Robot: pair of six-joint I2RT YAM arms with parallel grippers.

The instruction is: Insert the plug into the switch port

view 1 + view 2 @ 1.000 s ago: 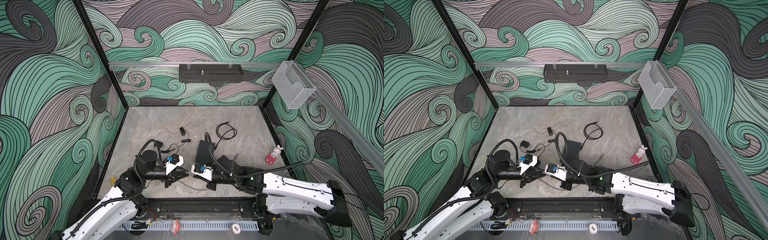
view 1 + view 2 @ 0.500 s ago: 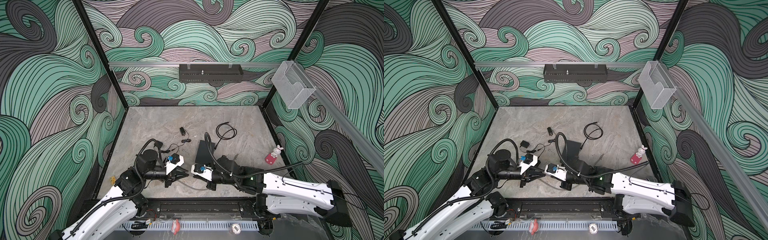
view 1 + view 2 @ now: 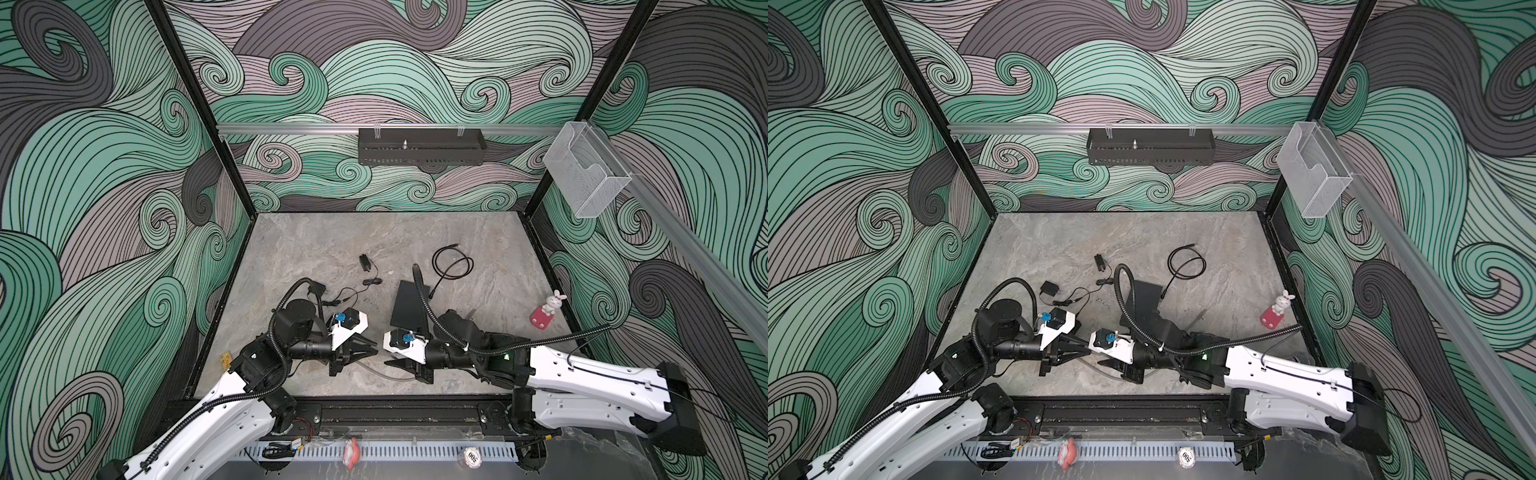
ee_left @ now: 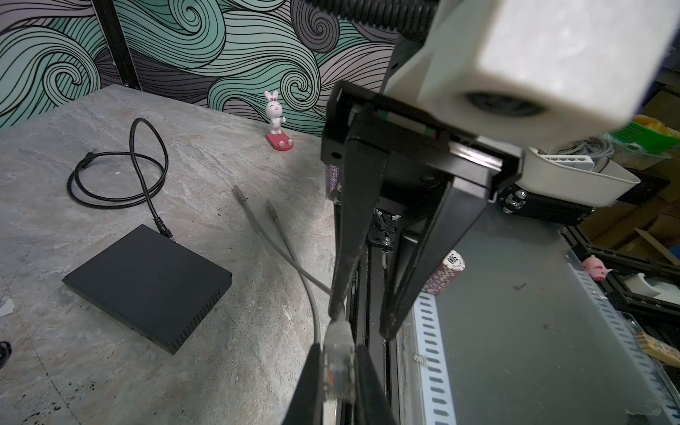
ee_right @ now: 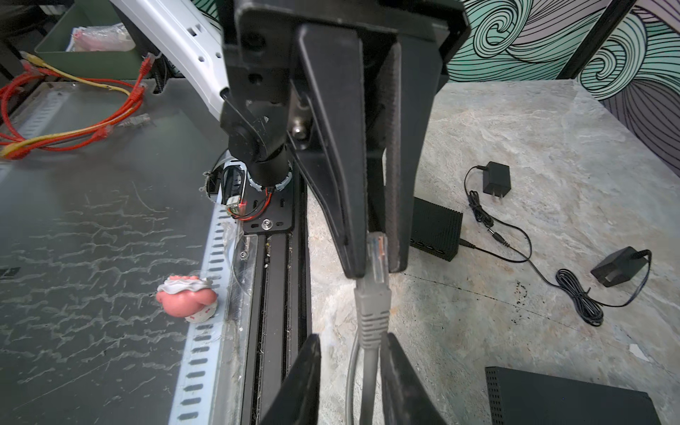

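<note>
The clear plug (image 4: 336, 368) of a grey cable (image 4: 279, 243) sits pinched between the fingers of my left gripper (image 4: 338, 347), which is shut on it. In the right wrist view the plug (image 5: 377, 254) points into the left gripper (image 5: 377, 270). Its grey boot (image 5: 371, 312) runs back between the jaws of my right gripper (image 5: 351, 336). Those jaws stand open, the boot beside one finger and a clear gap to the other. In both top views the grippers (image 3: 376, 347) (image 3: 384, 354) meet tip to tip near the front edge. The switch (image 3: 409, 309) (image 4: 147, 283), a flat black box, lies just behind the right gripper.
A coiled black cord (image 3: 453, 266) lies behind the switch. A small black box (image 5: 436, 228), two power adapters (image 5: 496, 178) (image 5: 620, 266) and their thin wire lie on the left half. A rabbit figurine (image 3: 550, 309) stands at the right. The black front rail (image 3: 399, 413) runs close below the grippers.
My right gripper's jaws have opened off the cable boot. The left gripper stays shut on the plug, and neither arm has visibly shifted.
</note>
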